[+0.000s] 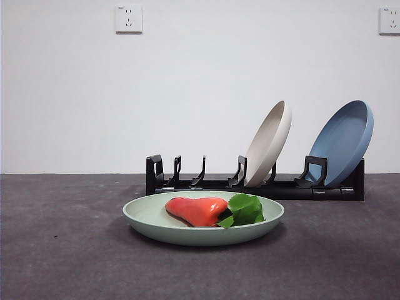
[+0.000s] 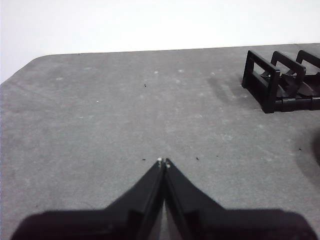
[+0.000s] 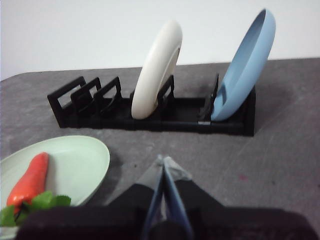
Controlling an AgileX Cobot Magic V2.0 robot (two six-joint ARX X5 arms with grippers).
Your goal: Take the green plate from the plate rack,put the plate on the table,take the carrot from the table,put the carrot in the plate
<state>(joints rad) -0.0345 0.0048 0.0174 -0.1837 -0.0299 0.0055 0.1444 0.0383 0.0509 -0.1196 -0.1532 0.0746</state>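
Carrot (image 1: 197, 210) is lying in green plate (image 1: 203, 232); we are judging task finished, both hands (image 2: 163, 162) (image 3: 164, 161) closed, empty.

Left wrist: I see plate rack (image 2: 285, 82) cut by frame edge. Right wrist: green plate (image 3: 75, 165) cropped, carrot (image 3: 31, 180) leaves partly behind right gripper (image 3: 165, 162).

Bare table (image 1: 62, 250) left of green plate (image 1: 150, 222); plate rack (image 1: 250, 187) behind.

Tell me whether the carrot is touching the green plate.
Touching. The front view shows the carrot lying inside the green plate, resting on its surface; the right wrist view shows the same, no gap.
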